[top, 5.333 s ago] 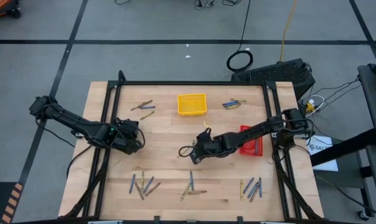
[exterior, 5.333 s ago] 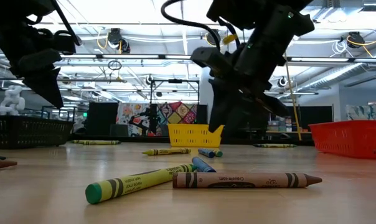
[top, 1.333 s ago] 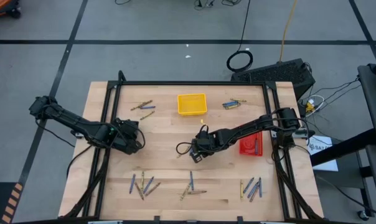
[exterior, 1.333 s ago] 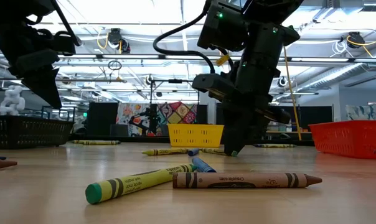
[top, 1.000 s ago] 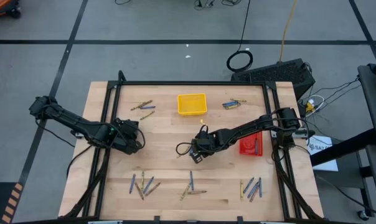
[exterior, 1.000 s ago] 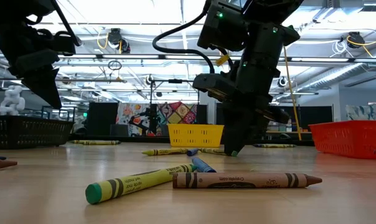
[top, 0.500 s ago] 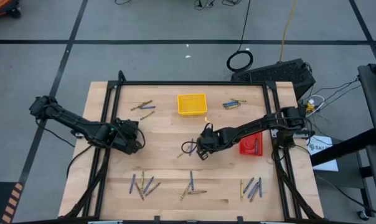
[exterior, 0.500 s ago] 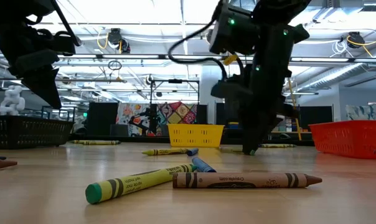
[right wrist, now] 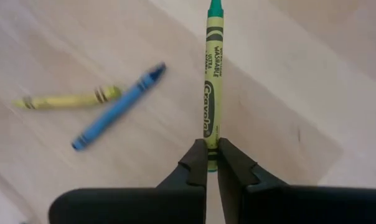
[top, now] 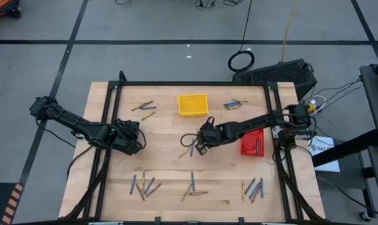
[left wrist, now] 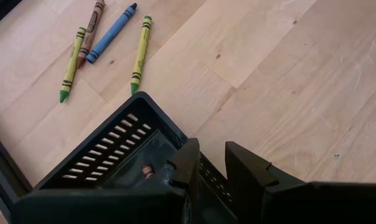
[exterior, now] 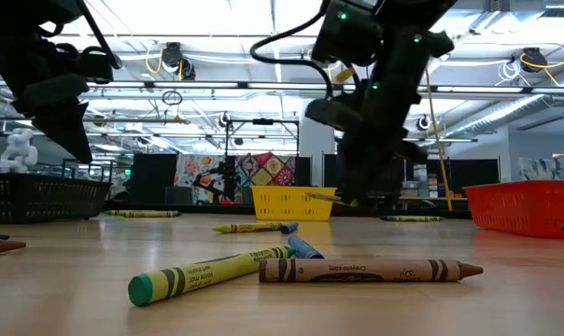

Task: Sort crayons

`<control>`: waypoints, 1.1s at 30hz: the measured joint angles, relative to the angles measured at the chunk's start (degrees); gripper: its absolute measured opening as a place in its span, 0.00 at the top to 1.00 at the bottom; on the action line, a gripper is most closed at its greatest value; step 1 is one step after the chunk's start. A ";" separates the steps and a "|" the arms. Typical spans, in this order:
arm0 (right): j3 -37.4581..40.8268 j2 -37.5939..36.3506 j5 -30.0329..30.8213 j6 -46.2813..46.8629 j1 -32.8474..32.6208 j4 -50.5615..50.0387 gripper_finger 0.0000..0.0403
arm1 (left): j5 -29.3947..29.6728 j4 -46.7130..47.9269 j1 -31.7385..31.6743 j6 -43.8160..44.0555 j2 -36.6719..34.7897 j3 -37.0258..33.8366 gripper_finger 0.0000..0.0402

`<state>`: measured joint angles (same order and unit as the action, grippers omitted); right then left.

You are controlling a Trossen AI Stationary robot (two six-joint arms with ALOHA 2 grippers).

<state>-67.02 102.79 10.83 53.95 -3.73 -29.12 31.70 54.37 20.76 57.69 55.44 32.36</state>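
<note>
The right gripper [right wrist: 211, 163] hangs above the middle of the desk [top: 164, 131], its fingers clamped on the end of a yellow-green crayon [right wrist: 211, 87] that sticks out ahead of them and is lifted clear of the wood. Below it on the desk lie a blue crayon [right wrist: 118, 107] and a yellow crayon [right wrist: 68, 98], touching at one end; from above they show just left of the gripper.

The left gripper [left wrist: 211, 163] sits at the left side of the desk, over the rim of a black tray [left wrist: 107, 162]. Its fingers stand a narrow way apart with nothing between them. Inside the tray a brown crayon end [left wrist: 147, 170] shows. Beyond the tray four crayons lie on the wood: two yellow-green ones, a brown one and a blue one [left wrist: 111, 33].

At the far edge stands a yellow tray [top: 193, 105], with a few crayons [top: 143, 109] to its left and a few more [top: 234, 104] to its right. A red tray [top: 252, 142] at the right side holds some crayons. Along the near edge three loose groups lie: one at the left [top: 144, 185], one in the middle [top: 192, 186], one at the right [top: 253, 188]. In the low view a yellow-green crayon and a brown one [exterior: 366, 271] lie closest
</note>
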 joint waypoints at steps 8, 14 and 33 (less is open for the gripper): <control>-0.07 -0.03 -1.79 -4.38 2.45 3.08 1.00 | -0.04 0.04 0.01 -0.02 0.00 0.00 0.81; -0.07 -0.05 -1.58 -7.96 4.30 4.17 1.00 | -0.04 0.07 0.00 -0.04 0.00 0.00 0.81; -0.27 -0.09 0.97 -18.40 15.62 11.73 1.00 | -0.04 0.07 0.00 0.02 -0.01 0.00 0.81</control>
<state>-67.29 102.69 11.80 35.55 11.89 -17.39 31.66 54.43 20.76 57.71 55.43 32.36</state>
